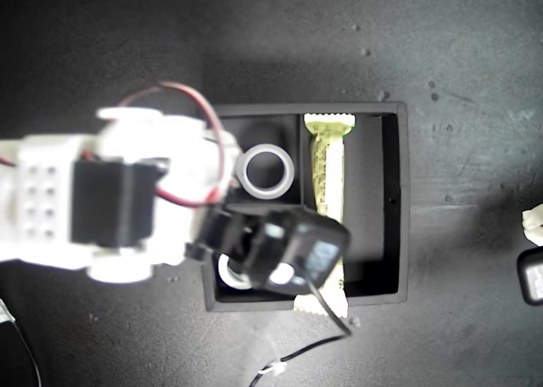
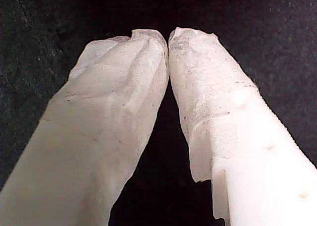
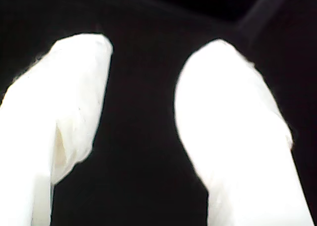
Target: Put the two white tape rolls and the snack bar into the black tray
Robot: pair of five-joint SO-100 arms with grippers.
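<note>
Hand one, my first gripper (image 2: 168,37), tips pressed together, empty, hand two, my second gripper (image 3: 143,72), spread apart, empty, over square matte black tray (image 1: 394,200), first white ring-shaped tape roll (image 1: 267,170), second roll (image 1: 231,272) and yellow-green wrapped snack bar (image 1: 327,162) inside tray.

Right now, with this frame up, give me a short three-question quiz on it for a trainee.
1. True or false: the snack bar lies outside the black tray.
2. Which fingers are apart? A: those of my first gripper. B: those of my second gripper.
3. Fill in: the number of white tape rolls visible in the tray, one in the open and one partly under an arm, is ____.
Key: 1 false, it is in the long compartment. 2 B. 3 two.
</note>
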